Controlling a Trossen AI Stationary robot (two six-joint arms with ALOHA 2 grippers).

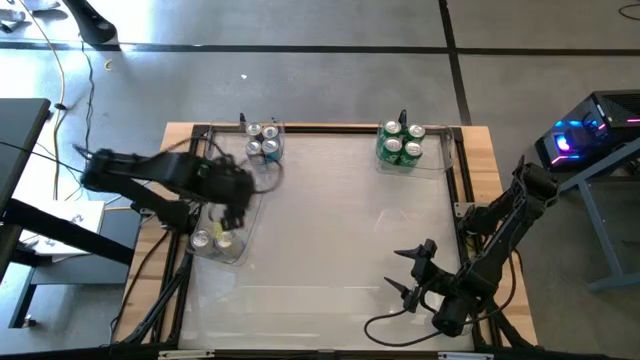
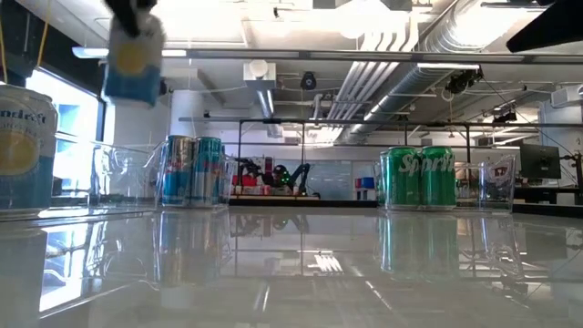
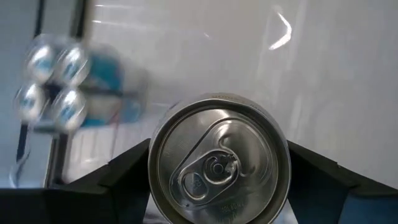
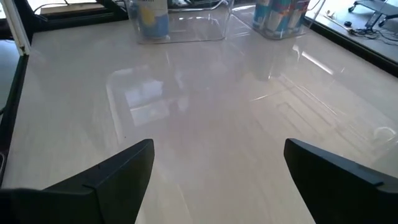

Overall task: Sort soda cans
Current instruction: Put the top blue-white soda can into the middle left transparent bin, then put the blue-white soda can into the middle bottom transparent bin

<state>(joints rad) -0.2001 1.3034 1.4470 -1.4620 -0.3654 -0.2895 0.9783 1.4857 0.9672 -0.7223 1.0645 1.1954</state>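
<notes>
My left gripper hangs above the table's left side, shut on a soda can with a silver top and a blue-and-yellow body. Below it a clear tray holds two pale cans. Several blue cans stand in a tray at the far left, and several green cans stand in a tray at the far right. My right gripper stands open near the front right with nothing between its fingers. My left gripper pinches the can between its two fingers, one on each side of the body just below the top rim. The fingers come steeply from above. The can hangs roughly upright, top up, lifted well clear of the table and trays.
Clear tray walls stand around each can group. A dark metal frame runs along the table's edges. A large pale can stands close to the low camera at the left. The table's middle is bare.
</notes>
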